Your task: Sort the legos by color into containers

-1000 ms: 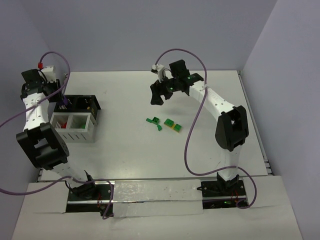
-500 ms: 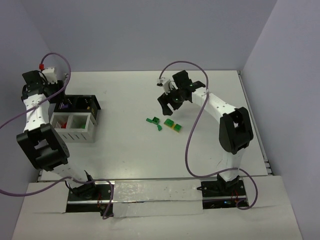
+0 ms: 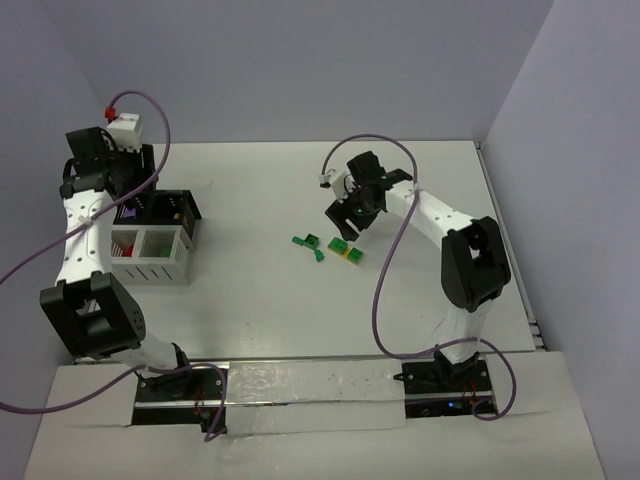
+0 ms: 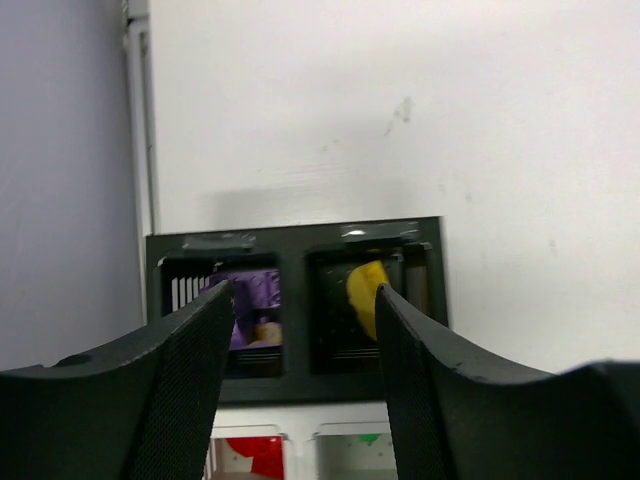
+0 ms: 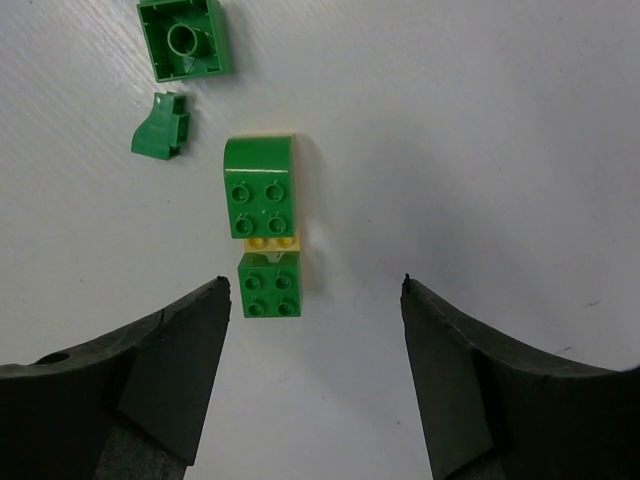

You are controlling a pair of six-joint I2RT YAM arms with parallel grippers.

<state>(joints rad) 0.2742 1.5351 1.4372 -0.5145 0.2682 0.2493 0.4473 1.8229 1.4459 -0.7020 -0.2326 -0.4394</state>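
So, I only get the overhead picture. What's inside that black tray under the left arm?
Observer: The left wrist camera looks straight in. The black tray has two compartments, with purple pieces in one and a yellow piece in the other.
Operator: And over on the right?
Observer: The right wrist camera shows a rounded green brick and a square one, end to end and studs up, with a yellow brick showing beneath them.
Operator: Is anything gripped there?
Observer: No. The right tool is open and holds nothing.
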